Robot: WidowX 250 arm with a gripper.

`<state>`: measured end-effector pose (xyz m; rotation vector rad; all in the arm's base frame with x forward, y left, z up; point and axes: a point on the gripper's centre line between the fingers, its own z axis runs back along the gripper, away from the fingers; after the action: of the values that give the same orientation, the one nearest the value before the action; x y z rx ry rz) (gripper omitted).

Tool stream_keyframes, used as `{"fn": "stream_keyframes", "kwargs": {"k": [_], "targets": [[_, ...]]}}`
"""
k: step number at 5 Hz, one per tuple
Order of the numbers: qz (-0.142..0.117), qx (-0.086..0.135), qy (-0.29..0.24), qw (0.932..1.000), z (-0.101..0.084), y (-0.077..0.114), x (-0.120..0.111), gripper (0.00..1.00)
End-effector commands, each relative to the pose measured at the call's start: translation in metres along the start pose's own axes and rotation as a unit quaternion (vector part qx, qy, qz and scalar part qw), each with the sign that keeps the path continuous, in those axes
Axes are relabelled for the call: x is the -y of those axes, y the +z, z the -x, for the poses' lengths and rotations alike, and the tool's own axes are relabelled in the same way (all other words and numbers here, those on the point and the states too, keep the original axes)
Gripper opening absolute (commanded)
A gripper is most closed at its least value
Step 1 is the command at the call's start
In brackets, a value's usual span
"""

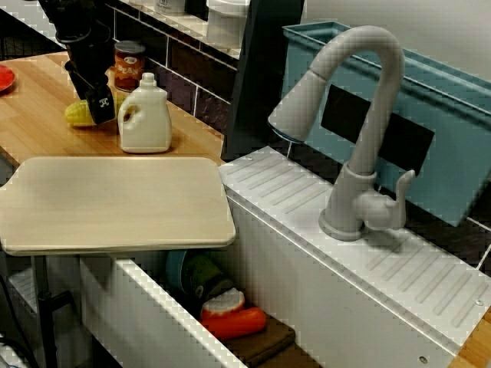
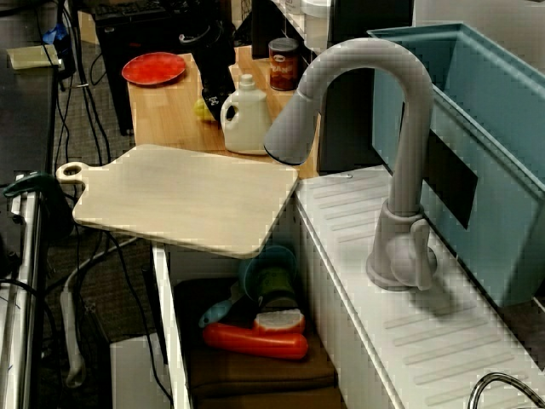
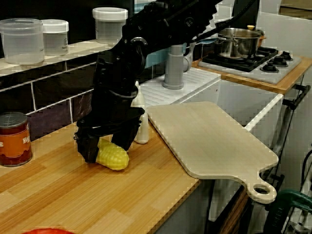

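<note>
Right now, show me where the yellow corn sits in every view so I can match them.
View facing the faucet: corn upper left on the counter, partly behind the gripper.
View from above the sink: corn a yellow sliver at top centre, left of the white bottle.
View along the counter: corn lower left, under the gripper.
Shared landmark: the white bottle beside the corn.

The tool (image 3: 107, 147) is showing black, the corn (image 3: 114, 157) bright yellow, the bottle (image 1: 144, 116) cream, the plate (image 2: 153, 67) red, the cutting board (image 1: 115, 201) pale beige, and the bench (image 3: 97, 195) is showing striped honey-brown wood grain
</note>
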<state>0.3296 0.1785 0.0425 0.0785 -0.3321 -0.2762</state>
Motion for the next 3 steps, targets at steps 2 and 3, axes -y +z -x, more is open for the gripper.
{"fn": "stream_keyframes", "kwargs": {"k": [2,3], "targets": [[0.008,0.035,0.007,0.9993,0.006,0.039,-0.012,1.00],[0.016,0.042,0.013,0.9989,0.011,0.048,-0.015,1.00]]}}
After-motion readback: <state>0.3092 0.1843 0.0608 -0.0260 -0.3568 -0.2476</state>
